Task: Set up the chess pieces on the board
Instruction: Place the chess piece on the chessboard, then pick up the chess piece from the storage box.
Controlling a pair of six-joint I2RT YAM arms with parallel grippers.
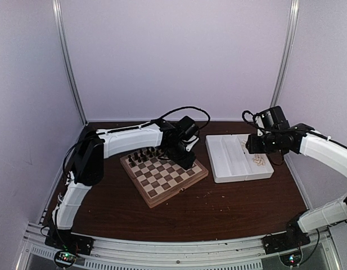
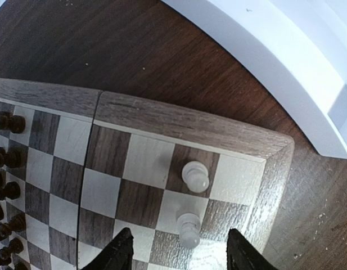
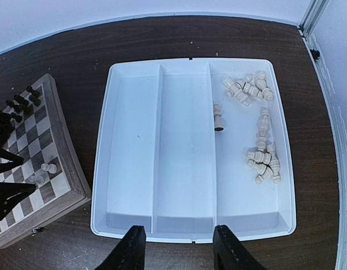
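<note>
The left wrist view shows two cream pawns (image 2: 194,175) standing upright, long axes vertical, on neighbouring squares at the board (image 2: 190,121) corner nearest the white tray (image 2: 285,62). The nearer pawn stands untouched between the parted fingers of the left gripper (image 2: 181,256). The right wrist view shows the other cream pieces (image 3: 262,154) lying sideways, pointing every way, in the tray's right compartment, with the right gripper (image 3: 179,247) above, jaws apart and empty.

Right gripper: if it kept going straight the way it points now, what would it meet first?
Most likely the bare middle compartment of the white tray; the open right gripper points down into it. The cream chess pieces lie aside in the neighbouring compartment. Depth is unclear.
</note>
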